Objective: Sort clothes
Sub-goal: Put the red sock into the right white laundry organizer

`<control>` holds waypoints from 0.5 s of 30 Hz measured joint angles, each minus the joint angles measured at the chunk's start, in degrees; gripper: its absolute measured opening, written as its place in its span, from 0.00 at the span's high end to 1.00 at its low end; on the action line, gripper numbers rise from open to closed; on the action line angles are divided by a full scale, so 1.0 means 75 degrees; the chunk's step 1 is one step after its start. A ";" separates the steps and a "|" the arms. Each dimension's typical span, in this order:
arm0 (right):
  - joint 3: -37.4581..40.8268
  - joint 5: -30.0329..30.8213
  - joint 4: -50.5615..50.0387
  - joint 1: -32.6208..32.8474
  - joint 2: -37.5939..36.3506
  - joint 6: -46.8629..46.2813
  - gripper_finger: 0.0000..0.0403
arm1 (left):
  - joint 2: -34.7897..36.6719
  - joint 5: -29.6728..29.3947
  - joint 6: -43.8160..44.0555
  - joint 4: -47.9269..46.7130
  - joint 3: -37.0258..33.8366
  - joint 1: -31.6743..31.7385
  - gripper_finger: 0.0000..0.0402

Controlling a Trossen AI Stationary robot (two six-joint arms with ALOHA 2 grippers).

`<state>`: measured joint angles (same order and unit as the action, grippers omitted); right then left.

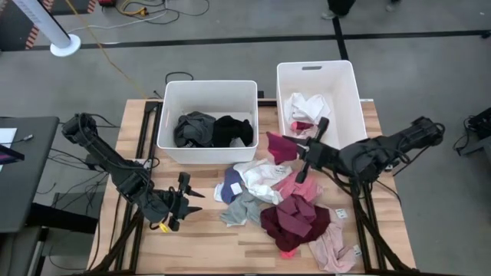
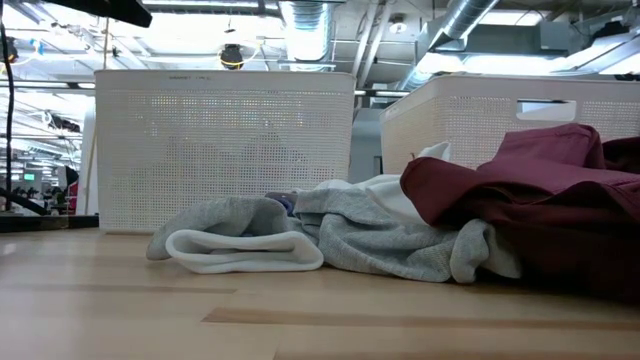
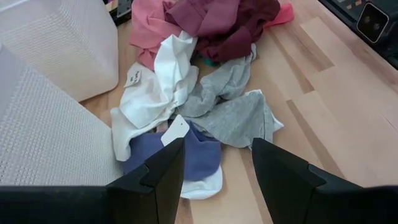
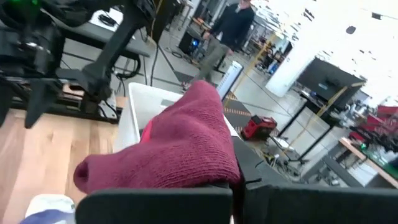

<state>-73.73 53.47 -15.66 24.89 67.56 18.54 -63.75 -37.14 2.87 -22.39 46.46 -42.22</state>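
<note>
While the right pincer (image 1: 305, 156) hangs just in front of the two bins, between them, its fingers are clamped together on a maroon garment (image 1: 282, 146), which droops from the tips above the desk (image 1: 222, 244); the right wrist view shows that same knitted maroon cloth (image 4: 180, 140) bunched over the closed fingers, with a person standing far off in the room behind.

The left pincer (image 1: 184, 201) hovers well above the desk's near left part, fingers apart and holding nothing, pointed toward the heap of clothes (image 1: 280, 207). In its wrist view the two dark fingers (image 3: 163, 176) frame a blue piece (image 3: 193, 155) with a white tag, lying just ahead of them, and beyond it a grey garment (image 3: 233, 109), a white one (image 3: 158, 93), pink cloth (image 3: 146, 25) and more maroon fabric (image 3: 224, 22).

The heap spreads over the middle and right of the desk, in front of both bins. From above, a white garment (image 1: 257, 175) lies at its centre, a grey one (image 1: 244, 208) toward the near side, a large maroon one (image 1: 295, 218) to the right of that, and a pale pink piece (image 1: 334, 249) near the desk's near right corner.

The left bin (image 1: 207, 88) holds dark grey and black clothes (image 1: 213, 130). The right bin (image 1: 341, 96) holds white clothes with a bit of pink (image 1: 304, 113).
</note>
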 joint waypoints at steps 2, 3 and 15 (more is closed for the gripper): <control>0.0000 0.0011 -0.0297 -0.0055 -0.0100 -0.0218 1.00 | 0.0002 0.0081 0.0000 0.0003 0.0003 0.0000 0.54; 0.0000 0.0032 -0.0441 -0.0091 -0.0152 -0.0321 1.00 | 0.0001 0.0102 0.0004 0.0003 0.0003 0.0000 0.54; 0.0000 0.0088 -0.2605 -0.0721 -0.0709 -0.1937 1.00 | 0.0000 0.0099 0.0026 0.0001 0.0006 0.0003 0.54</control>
<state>-73.74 54.13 -35.21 19.48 62.25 4.02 -63.75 -36.40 3.07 -22.39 46.50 -42.19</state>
